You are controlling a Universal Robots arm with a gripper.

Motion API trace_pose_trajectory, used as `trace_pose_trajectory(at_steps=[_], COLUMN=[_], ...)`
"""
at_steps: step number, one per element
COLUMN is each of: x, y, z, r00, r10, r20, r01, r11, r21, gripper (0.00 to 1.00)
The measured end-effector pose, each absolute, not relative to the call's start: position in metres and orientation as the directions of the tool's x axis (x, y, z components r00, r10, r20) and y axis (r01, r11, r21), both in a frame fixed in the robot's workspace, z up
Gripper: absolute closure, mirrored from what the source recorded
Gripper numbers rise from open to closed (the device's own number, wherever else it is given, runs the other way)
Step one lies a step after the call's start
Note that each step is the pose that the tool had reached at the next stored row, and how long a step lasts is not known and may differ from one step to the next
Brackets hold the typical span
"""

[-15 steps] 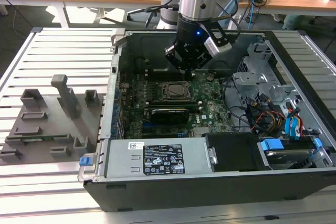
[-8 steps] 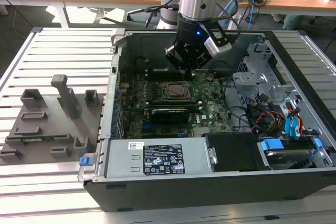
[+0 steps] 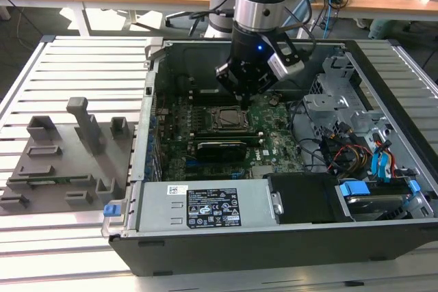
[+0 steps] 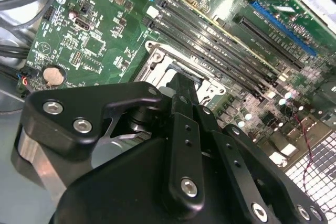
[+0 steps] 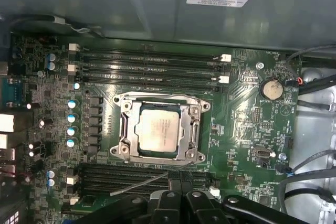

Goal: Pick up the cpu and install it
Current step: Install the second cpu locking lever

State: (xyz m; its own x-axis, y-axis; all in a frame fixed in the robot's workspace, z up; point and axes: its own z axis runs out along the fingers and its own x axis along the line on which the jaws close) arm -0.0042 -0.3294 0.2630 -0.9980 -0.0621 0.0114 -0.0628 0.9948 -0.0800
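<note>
The cpu (image 5: 161, 132), a square chip with a shiny silver top, lies flat inside the metal socket frame (image 5: 125, 129) on the green motherboard (image 5: 241, 129). It also shows in the exterior view as the cpu (image 3: 226, 120) in the middle of the open computer case. My gripper (image 3: 241, 100) hangs just above the board, close behind the socket. In both wrist views its black fingers (image 5: 168, 203) stand pressed together with nothing between them. The gripper (image 5: 181, 187) sits over the memory slots beside the socket, and the gripper (image 4: 181, 82) partly hides the socket.
The black computer case (image 3: 205, 244) lies open on a slatted metal table (image 3: 82, 66). Drive cages and coloured cables (image 3: 356, 148) fill the case at the exterior view's right. Grey plastic fixture blocks (image 3: 75, 148) stand at the exterior view's left. A power supply (image 3: 212, 206) borders the board.
</note>
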Motion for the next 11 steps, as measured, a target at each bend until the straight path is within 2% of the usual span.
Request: trace_pose_trajectory(at_steps=[8, 11], x=[-0.004, -0.005], y=[-0.344, -0.352], z=[0.263, 0.263], r00=[-0.998, -0.998], r10=[-0.062, -0.062], r20=[0.011, 0.011], r01=[-0.063, -0.063], r11=[0.995, 0.996], r21=[-0.079, -0.064], gripper=[0.89, 0.89])
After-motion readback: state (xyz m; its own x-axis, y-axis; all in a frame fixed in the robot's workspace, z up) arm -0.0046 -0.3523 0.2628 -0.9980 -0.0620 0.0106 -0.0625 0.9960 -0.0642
